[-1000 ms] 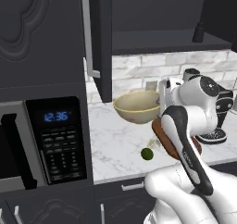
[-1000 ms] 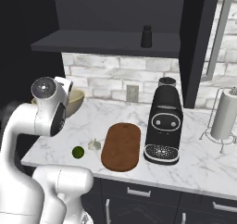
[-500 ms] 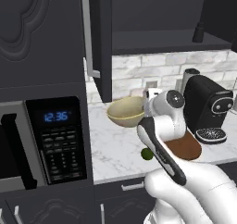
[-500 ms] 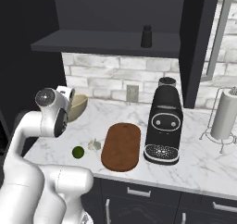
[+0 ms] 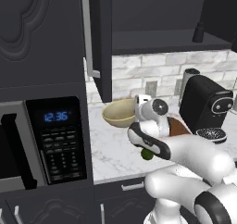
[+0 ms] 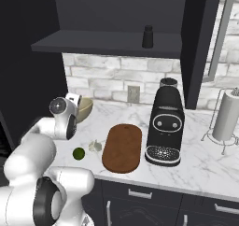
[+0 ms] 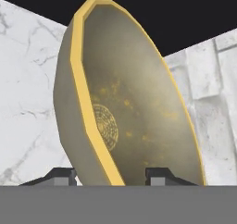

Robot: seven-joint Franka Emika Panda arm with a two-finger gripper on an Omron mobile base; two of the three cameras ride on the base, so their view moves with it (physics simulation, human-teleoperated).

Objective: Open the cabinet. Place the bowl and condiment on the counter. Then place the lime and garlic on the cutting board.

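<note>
The beige bowl sits low at the left end of the marble counter, beside the open cabinet door; I cannot tell whether it rests on the slab. My gripper is shut on its right rim. In the hand view the bowl stands between my fingertips. The black condiment stands on the cabinet shelf. The lime and the garlic lie on the counter just left of the cutting board.
A black coffee machine stands right of the board, with a paper towel holder beyond it. A microwave in a tall dark unit bounds the counter on the left. The cabinet's right door also hangs open.
My arm has swung left and down with the bowl in the gripper, shifting it slightly at the counter's left end. Lime, garlic and condiment have not moved.
</note>
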